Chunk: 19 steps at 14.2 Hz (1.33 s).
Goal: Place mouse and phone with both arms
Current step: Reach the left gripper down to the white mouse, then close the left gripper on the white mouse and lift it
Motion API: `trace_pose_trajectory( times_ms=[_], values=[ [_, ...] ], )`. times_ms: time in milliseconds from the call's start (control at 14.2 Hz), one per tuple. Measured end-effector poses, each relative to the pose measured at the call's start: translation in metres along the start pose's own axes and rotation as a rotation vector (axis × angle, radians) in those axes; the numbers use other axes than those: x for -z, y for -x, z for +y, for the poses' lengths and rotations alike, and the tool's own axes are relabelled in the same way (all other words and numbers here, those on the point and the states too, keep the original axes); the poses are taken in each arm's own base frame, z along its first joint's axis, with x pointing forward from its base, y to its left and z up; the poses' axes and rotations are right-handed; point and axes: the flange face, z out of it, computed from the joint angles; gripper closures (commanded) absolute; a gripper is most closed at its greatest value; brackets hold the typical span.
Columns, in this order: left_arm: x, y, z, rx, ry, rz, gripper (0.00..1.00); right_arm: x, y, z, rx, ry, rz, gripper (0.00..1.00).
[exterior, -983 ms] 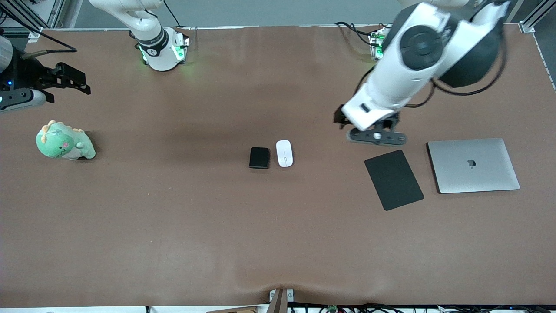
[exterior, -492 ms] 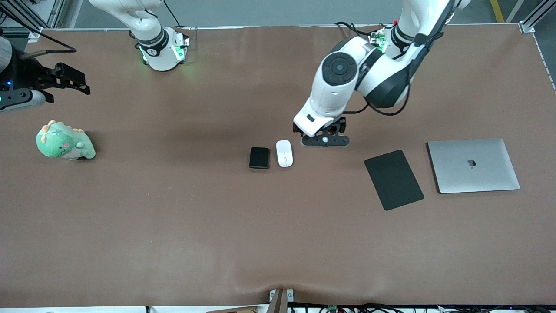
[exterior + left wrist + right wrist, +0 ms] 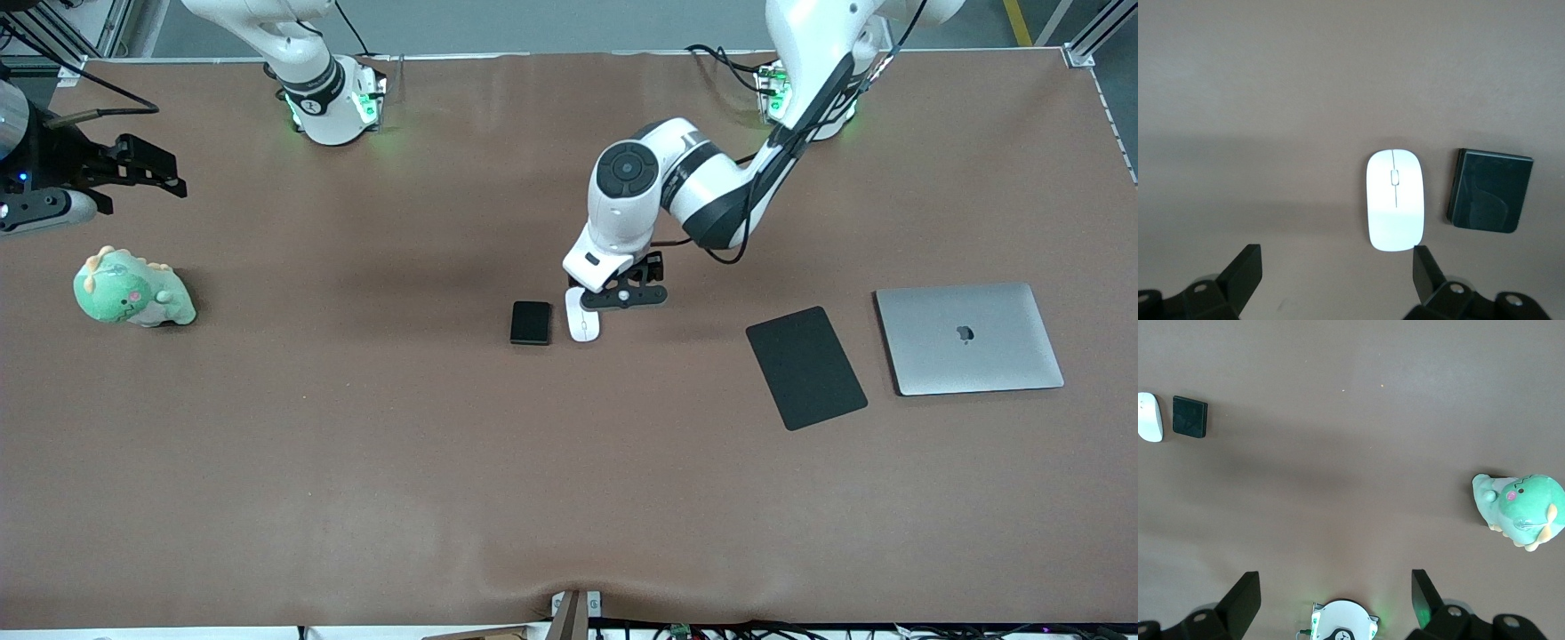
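The white mouse (image 3: 584, 328) lies mid-table with the small black phone (image 3: 531, 323) right beside it, toward the right arm's end. My left gripper (image 3: 623, 296) is open and empty, still well above the table near the mouse's edge toward the left arm's end. In the left wrist view the mouse (image 3: 1395, 200) and the phone (image 3: 1490, 191) lie ahead of the gripper (image 3: 1337, 277), and one fingertip (image 3: 1426, 263) looks close to the mouse. My right gripper (image 3: 158, 171) waits open and empty, high over the right arm's end of the table; its wrist view (image 3: 1335, 600) shows the mouse (image 3: 1149, 417) and the phone (image 3: 1190, 417) far off.
A green dinosaur plush (image 3: 132, 291) sits near the right arm's end of the table and shows in the right wrist view (image 3: 1518, 510). A large flat black pad (image 3: 805, 367) and a closed silver laptop (image 3: 969, 338) lie toward the left arm's end.
My left arm has swung from over the black pad's edge toward the mouse and come partway down near it, still open. The right arm has hardly moved.
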Motion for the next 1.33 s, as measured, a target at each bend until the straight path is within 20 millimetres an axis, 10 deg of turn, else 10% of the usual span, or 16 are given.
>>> trace_pose_trajectory(
  times_ms=[913, 1334],
  values=[
    [-0.096, 0.017, 0.028, 0.121, 0.075, -0.004, 0.0, -0.019, -0.015, 0.005, -0.002, -0.008, -0.039, 0.0],
    [-0.109, 0.016, 0.026, 0.129, 0.064, -0.009, 0.02, -0.05, -0.037, 0.013, -0.009, -0.021, -0.1, 0.0]
  ],
)
